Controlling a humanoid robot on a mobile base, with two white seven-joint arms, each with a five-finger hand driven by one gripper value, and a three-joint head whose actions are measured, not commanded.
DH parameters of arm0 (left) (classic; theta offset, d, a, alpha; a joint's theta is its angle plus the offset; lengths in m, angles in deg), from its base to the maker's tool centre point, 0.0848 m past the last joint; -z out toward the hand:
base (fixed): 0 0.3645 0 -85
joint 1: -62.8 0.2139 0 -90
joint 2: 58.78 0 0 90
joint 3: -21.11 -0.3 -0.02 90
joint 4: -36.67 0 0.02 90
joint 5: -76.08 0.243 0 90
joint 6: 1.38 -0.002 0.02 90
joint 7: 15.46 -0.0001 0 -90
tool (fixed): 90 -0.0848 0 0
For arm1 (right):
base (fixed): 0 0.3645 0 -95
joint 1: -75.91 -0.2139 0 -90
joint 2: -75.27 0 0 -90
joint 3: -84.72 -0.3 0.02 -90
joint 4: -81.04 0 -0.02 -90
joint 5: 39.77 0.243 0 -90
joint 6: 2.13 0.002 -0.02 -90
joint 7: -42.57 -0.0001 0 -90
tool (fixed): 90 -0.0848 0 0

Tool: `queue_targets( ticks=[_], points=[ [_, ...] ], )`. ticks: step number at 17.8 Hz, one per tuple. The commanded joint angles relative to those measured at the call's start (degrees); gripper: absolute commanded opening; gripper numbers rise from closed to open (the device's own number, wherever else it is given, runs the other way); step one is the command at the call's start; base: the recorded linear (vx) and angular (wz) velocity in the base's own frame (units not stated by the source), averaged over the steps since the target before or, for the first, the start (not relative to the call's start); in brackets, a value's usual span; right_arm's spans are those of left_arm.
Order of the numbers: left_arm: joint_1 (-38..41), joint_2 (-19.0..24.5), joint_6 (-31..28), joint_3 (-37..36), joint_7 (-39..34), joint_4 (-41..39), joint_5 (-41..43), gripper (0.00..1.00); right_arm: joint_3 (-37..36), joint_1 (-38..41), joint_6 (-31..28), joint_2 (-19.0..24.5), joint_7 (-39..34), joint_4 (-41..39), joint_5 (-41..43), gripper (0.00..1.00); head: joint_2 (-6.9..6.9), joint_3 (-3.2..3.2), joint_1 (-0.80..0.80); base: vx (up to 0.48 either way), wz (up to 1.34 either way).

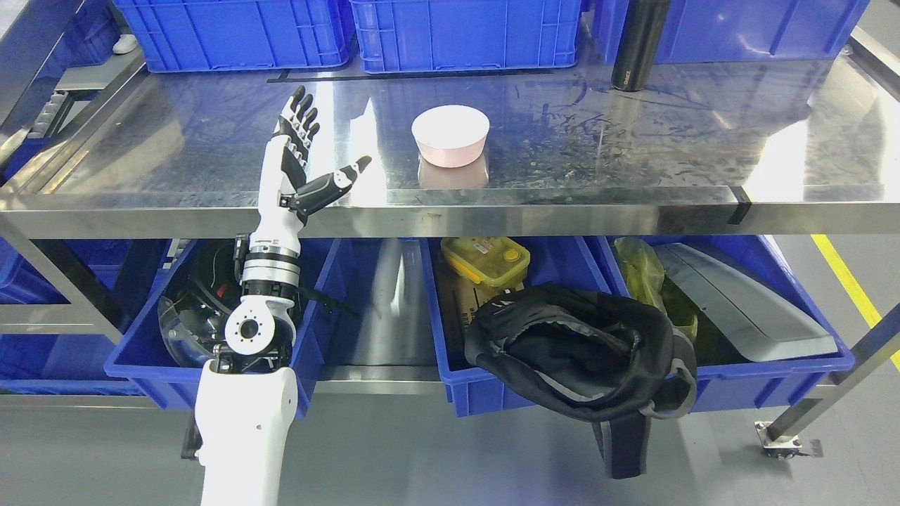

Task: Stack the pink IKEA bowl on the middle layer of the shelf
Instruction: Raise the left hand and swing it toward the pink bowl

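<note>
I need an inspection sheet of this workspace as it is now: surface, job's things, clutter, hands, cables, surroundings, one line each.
Surface: shiny stainless steel shelf, scratched, reflective.
Job's things: one pink round bowl standing upright on the shelf, alone, not stacked.
Clutter: tall black bottle at the back of the shelf.
Hands: white and black left hand raised over the shelf's front edge, open, holding nothing, left of the bowl and apart from it; right hand not in view.
Cables: nothing seen.
Surroundings: blue plastic crates behind; blue bins below hold a yellow lidded box and a black bag.
</note>
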Motion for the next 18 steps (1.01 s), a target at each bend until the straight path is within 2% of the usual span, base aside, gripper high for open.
queue_targets(
  ticks=[1,7,9,11,12,14,16,18],
  points=[
    [-1.2,1.0,0.2,-1.6,0.4,0.7,2.8,1.0,-0.1,1.3,0.0,-1.0,0.0,-1.0,0.0,1.0,0.0,0.0,0.0,0.0,0.0],
    [-3.2,1.0,2.0,0.0,0.9,0.7,2.8,1.0,0.0,1.3,0.0,-1.0,0.0,-1.0,0.0,1.0,0.0,0.0,0.0,0.0,0.0],
    [-5.2,6.0,1.5,-0.5,3.6,0.7,2.9,1.0,0.0,1.3,0.0,-1.0,0.0,-1.0,0.0,1.0,0.0,0.0,0.0,0.0,0.0],
    [-9.6,10.8,0.3,-0.6,10.0,0.8,4.5,1.0,-0.1,1.3,0.0,-1.0,0.0,-1.0,0.0,1.0,0.0,0.0,0.0,0.0,0.0],
    [-12.5,12.6,-1.2,-0.6,14.6,1.2,9.0,1.0,0.0,1.3,0.0,-1.0,0.0,-1.0,0.0,1.0,0.0,0.0,0.0,0.0,0.0],
    [-14.9,13.4,-1.9,-2.0,19.9,2.0,18.5,1.0,-0.1,1.3,0.0,-1.0,0.0,-1.0,0.0,1.0,0.0,0.0,0.0,0.0,0.0],
    [-17.4,14.8,-2.1,-6.0,21.6,2.9,28.8,0.99,0.0,1.3,0.0,-1.0,0.0,-1.0,0.0,1.0,0.0,0.0,0.0,0.0,0.0],
    [-21.0,16.9,-2.1,-10.9,21.9,2.8,33.3,0.99,0.0,1.3,0.0,-1.0,0.0,-1.0,0.0,1.0,0.0,0.0,0.0,0.0,0.0]
  ],
)
